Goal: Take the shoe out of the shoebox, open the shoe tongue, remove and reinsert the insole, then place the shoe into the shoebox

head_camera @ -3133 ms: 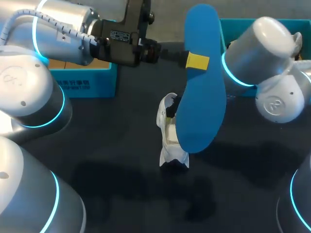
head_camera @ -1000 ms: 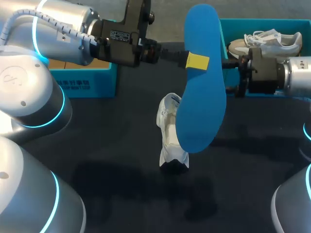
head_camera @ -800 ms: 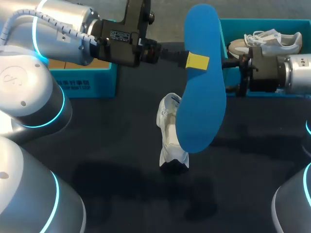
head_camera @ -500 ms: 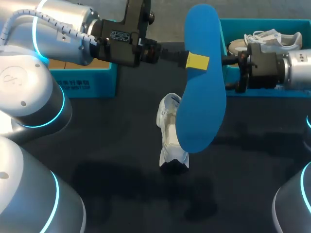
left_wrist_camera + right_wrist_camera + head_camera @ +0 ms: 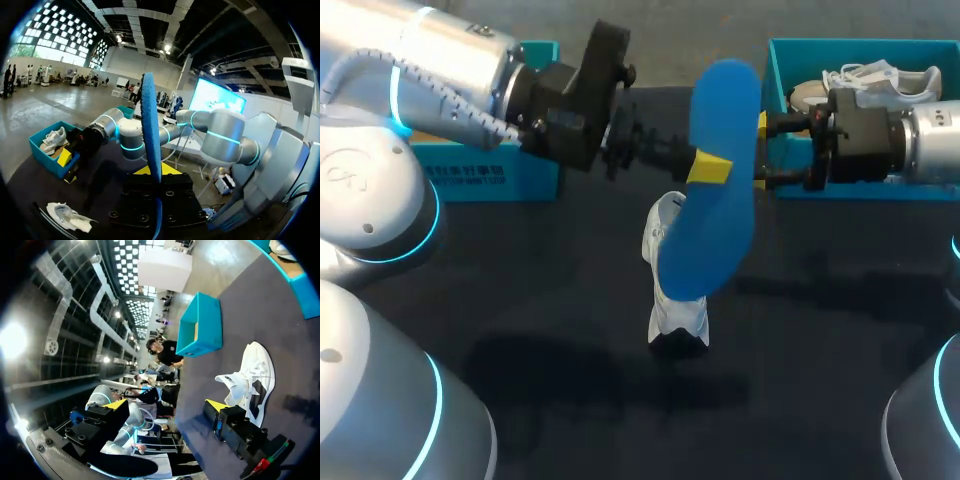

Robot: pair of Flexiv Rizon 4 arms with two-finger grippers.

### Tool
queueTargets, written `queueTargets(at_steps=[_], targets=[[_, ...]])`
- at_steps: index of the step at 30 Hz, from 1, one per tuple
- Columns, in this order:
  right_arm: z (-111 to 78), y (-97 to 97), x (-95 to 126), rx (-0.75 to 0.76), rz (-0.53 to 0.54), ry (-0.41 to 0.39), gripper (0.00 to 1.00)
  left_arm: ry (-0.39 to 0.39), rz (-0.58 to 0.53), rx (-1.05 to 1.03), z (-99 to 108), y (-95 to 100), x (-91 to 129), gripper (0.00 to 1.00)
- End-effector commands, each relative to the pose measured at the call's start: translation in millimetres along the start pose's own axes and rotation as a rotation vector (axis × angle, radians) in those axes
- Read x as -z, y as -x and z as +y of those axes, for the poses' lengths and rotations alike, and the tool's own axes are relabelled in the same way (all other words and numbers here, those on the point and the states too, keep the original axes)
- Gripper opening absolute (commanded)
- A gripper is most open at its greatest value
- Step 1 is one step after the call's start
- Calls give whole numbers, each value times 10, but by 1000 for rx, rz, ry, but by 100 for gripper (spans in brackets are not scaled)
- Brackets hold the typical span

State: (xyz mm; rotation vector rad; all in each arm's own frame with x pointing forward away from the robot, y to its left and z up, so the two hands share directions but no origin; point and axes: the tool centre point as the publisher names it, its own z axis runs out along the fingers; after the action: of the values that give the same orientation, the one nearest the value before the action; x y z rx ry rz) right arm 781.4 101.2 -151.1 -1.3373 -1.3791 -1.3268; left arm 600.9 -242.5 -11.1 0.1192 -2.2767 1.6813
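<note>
On the left, my left arm reaches over the table in front of a teal box [image 5: 510,175]. Its left gripper [image 5: 708,168] is clenched on the blue insole [image 5: 705,235], pinching it near one end, so the insole hangs tilted in the air with its long lower part unsupported. In the left wrist view the insole [image 5: 150,150] rises edge-on from between the fingers, a thin hold on a floppy thing.

Below it the white shoe [image 5: 672,290] stands on the table, tongue pulled open, with nothing steadying it.

To the right, the right gripper [image 5: 762,152] is spread wide below the insole's far edge. Its fingers sit well below that edge, and I cannot see them touching it.

Behind it is the teal shoebox [image 5: 775,70] with a second sneaker [image 5: 880,82] inside.

The main risk, as I judge it, is the carry to the shoe:
- If the left lets go before it reaches the shoe, the insole drops
- If it meets the shoe off-centre, the insole may bend or twist out of the pinch
- A swinging lower end could also knock the free-standing shoe over, spoiling the reinsertion
</note>
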Motion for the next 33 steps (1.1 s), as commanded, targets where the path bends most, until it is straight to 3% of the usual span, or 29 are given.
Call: queueTargets(at_steps=[1, 6, 12, 31, 33], targets=[[-1, 3, -19, 0, -1, 1, 100, 25, -44, -227, 138, 99, 98, 0], [-1, 3, -19, 0, -1, 1, 100, 125, -76, -498, 265, 313, 147, 0], [-1, 3, -19, 0, -1, 1, 100, 140, -138, -726, 234, 565, 214, 0], [-1, 3, -19, 0, -1, 1, 100, 140, -138, -726, 234, 565, 214, 0], [-1, 3, -19, 0, -1, 1, 100, 119, -153, -844, 260, 610, 195, 0]])
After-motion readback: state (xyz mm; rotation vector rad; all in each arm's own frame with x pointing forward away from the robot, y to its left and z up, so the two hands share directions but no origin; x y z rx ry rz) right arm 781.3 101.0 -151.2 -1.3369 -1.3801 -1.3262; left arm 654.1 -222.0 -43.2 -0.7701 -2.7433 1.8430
